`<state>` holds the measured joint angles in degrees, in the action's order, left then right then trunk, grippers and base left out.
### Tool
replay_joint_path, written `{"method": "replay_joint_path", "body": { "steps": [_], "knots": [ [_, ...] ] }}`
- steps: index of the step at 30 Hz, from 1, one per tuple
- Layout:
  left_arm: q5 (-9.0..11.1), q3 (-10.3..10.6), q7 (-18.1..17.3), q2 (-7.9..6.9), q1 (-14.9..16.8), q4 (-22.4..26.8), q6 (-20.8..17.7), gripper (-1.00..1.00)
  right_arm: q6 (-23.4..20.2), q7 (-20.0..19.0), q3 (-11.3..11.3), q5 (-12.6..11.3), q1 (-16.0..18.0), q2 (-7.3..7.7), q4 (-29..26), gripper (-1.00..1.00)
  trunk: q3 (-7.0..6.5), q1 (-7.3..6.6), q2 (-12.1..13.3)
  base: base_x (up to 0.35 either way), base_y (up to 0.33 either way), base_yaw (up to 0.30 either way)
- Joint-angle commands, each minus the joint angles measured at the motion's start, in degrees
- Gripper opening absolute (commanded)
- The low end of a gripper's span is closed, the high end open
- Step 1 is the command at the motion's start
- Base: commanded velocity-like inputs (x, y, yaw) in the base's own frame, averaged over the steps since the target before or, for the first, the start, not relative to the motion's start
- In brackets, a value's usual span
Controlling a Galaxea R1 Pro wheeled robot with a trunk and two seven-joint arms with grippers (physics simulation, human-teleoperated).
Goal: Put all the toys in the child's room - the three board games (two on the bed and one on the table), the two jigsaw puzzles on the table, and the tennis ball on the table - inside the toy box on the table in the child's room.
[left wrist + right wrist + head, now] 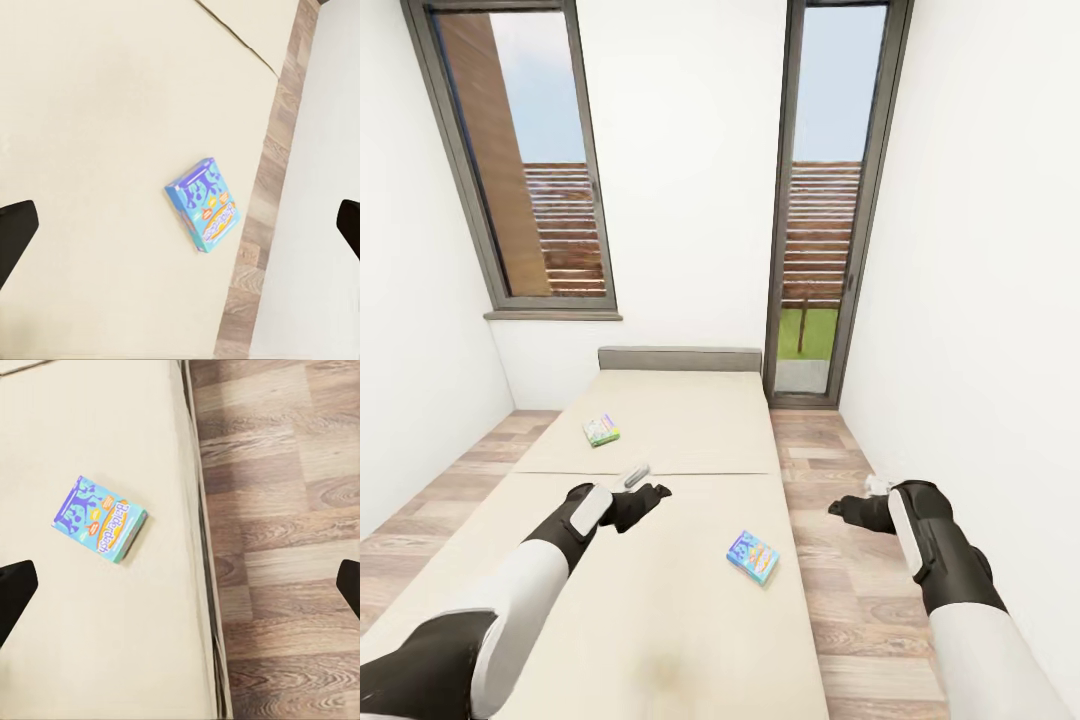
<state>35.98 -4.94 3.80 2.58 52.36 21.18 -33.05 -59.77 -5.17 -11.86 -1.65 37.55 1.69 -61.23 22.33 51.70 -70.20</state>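
The robot stands at the foot of the bed (660, 620), both arms stretched out over it and the floor beside it. Two of the board games lie on the cream cover: the small blue one (752, 556) sits near the bed's right edge, close to the robot, and the green-edged one (601, 430) lies farther up and to the left, beyond the seam that crosses the mattress. The left hand (650, 496) hovers above the middle of the bed, and the blue box lies to its right and a little nearer; the right hand (842, 508) hangs over the wood floor (860, 600) just off the bed's right side, with the blue box to its left and nearer. Both seem about equally close to it, though the right one would have to cross the bed's edge. In each wrist view the dark fingertips stand wide apart at the frame's margins with nothing between them, so both hands are released and carrying nothing. The blue box lies flat, face up, its long axis running on a diagonal from near-right to far-left across the cover, roughly askew to the bed's edge. To my eye a grasp would want the hand turned to span its short side.
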Motion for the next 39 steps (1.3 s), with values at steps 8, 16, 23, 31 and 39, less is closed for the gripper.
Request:
{"method": "replay_joint_path", "body": {
  "steps": [8, 16, 23, 31, 39],
  "knots": [
    [0.67, -0.42, -2.33, 0.20, 1.60, -4.06, 4.05, 1.00, -0.23, -0.25, -1.13, -0.18, -0.05, -0.34, 0.14, 1.00, 0.51, 0.00, -0.04, 0.000, 0.000, 0.000],
    [0.34, -0.20, -7.58, 0.57, 0.86, -4.78, 8.30, 1.00, -0.23, -0.33, -1.67, -0.24, -0.17, 0.21, -0.07, 1.00, 1.20, 0.00, -0.04, 0.000, 0.000, 0.000],
    [0.04, -0.10, -8.43, 0.56, 0.49, -4.91, 10.90, 1.00, -0.23, -0.35, -1.76, -0.27, -0.30, 0.32, -1.03, 1.00, 1.85, 0.00, -0.04, 0.000, 0.000, 0.000],
    [-0.36, 0.09, -8.36, 0.25, 0.28, -4.98, 12.57, 1.00, -0.23, -0.36, -1.63, -0.28, -0.51, 0.33, -4.00, 1.00, 2.60, 0.00, -0.04, 0.000, 0.000, 0.000],
    [-0.42, 0.21, -8.17, 0.27, 0.48, -5.00, 12.75, 1.00, -0.23, -0.37, -1.56, -0.28, -0.66, 0.35, -5.68, 1.00, 3.34, 0.00, -0.04, 0.000, 0.000, 0.000]
  ]
}}
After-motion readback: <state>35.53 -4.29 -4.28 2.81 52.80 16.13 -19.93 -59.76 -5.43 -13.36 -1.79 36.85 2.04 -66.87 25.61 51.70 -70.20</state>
